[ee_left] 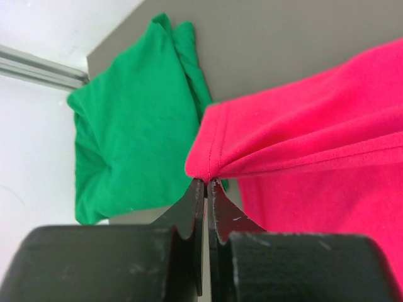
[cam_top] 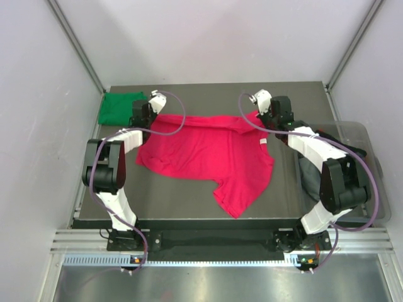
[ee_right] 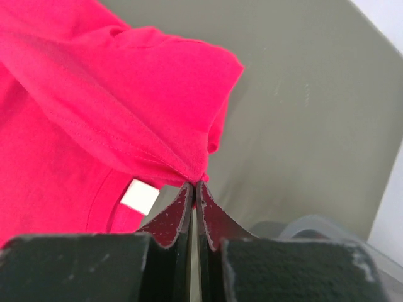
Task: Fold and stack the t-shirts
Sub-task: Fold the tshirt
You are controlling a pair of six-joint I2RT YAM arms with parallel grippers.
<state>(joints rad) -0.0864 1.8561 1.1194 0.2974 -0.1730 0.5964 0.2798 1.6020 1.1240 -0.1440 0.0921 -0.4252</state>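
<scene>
The crimson-pink t-shirt (cam_top: 211, 151) lies spread over the middle of the table, its far edge lifted between both arms. My left gripper (ee_left: 206, 181) is shut on a hemmed corner of that pink t-shirt (ee_left: 302, 138). At the far right my right gripper (ee_right: 194, 183) is shut on another pinched corner of the pink t-shirt (ee_right: 107, 94), whose white neck label (ee_right: 140, 195) shows below the fold. The green t-shirt (cam_top: 119, 107) lies folded at the far left corner, just left of the left gripper (cam_top: 146, 114); in the left wrist view the green t-shirt (ee_left: 132, 132) sits behind the held corner.
A clear plastic bin (cam_top: 362, 148) holding dark cloth stands on the table's right end, beside the right arm (cam_top: 327, 170). Grey walls enclose the table (cam_top: 208, 94) on three sides. A metal rail (cam_top: 220, 242) runs along the near edge.
</scene>
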